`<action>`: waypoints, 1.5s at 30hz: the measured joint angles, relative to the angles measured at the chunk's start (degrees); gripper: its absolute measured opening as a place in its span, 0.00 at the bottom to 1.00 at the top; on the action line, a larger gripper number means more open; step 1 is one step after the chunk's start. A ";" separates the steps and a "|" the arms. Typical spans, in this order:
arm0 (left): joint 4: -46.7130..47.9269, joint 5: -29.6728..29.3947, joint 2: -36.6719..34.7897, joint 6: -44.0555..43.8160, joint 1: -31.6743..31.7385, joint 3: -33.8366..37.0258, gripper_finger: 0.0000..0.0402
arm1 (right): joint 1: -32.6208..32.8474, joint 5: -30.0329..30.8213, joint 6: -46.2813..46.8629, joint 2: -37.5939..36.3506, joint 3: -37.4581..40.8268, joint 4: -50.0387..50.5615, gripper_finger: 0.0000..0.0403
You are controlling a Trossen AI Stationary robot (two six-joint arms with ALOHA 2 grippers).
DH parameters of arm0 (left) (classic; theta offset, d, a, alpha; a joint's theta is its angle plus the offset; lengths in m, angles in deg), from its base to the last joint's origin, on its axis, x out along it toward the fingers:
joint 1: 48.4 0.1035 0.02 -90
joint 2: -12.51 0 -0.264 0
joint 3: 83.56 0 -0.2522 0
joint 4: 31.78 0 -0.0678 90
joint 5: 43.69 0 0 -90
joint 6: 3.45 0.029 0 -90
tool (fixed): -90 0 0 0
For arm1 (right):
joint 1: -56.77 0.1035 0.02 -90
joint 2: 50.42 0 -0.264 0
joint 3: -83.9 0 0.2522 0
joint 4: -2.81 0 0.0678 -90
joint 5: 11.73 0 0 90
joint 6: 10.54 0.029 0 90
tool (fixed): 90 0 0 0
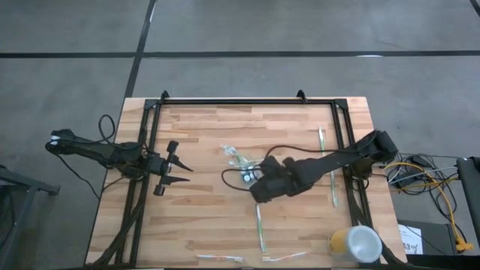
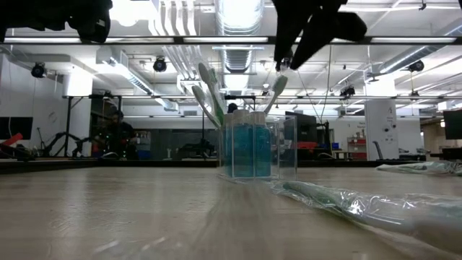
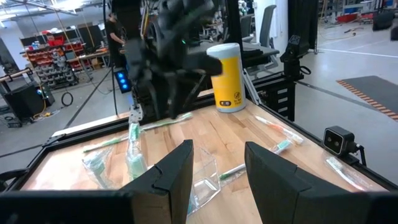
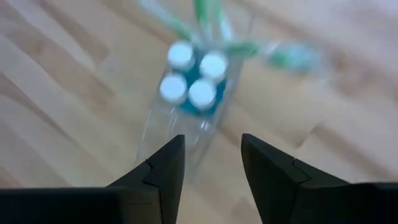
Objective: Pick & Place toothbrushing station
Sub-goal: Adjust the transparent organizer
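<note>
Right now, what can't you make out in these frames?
- High view: clear cup contents, too small, partly under the right gripper.
- Right wrist view: toothbrushes blurred, count unclear.
- Low view: both arms cut off by the top edge.
- Left gripper idle, left.

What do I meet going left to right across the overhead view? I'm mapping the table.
Left claw → clear cup of tubes and toothbrushes → right claw above the table → loose toothbrush → yellow cup.
</note>
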 joint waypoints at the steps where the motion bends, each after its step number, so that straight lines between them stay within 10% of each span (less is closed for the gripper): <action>1: 0.03 -0.01 -0.01 0.01 0.00 0.00 0.37 | 0.12 1.14 -0.90 -1.07 0.01 0.36 0.36; 22: 0.00 -0.02 0.00 0.01 0.01 0.00 0.37 | 7.36 21.04 -17.30 -27.75 0.04 -0.60 0.30; 45: -0.26 -0.48 0.00 -5.74 0.02 0.00 0.37 | 7.34 21.56 -20.33 -25.78 0.13 -0.48 0.29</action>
